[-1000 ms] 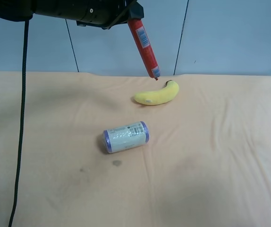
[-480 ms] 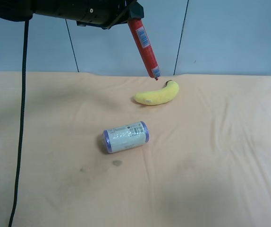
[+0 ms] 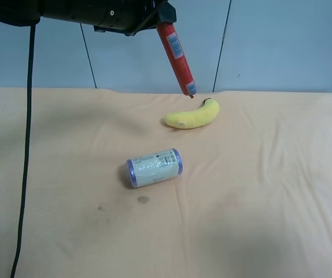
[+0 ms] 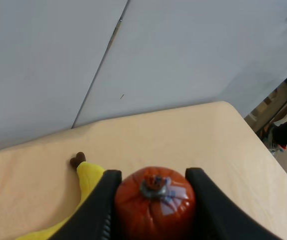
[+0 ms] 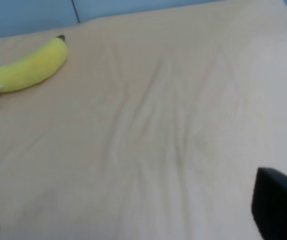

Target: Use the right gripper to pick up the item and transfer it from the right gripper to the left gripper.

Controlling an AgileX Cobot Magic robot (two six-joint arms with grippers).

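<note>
Handover looks done: left claw [image 4: 154, 205] pinches the sausage [image 3: 176, 55] above the banana [image 3: 192, 116]; right claw [image 5: 133, 210] spread, empty. Next: hold it steady.

A yellow banana [image 5: 26, 67] is lying on the peach cloth [image 5: 173, 125] in one frame corner. The right gripper [image 5: 133, 214] is standing wide open, its fingertips [image 5: 278, 210] sitting at opposite frame edges.

Bright, even, diffuse light from above. Faint soft shadows beneath roll [image 3: 154, 167] and banana [image 3: 192, 116]. Exterior high view sharp. Right wrist view blurred throughout. Left wrist view: red stick [image 4: 155, 202] slightly soft at close range.
</note>
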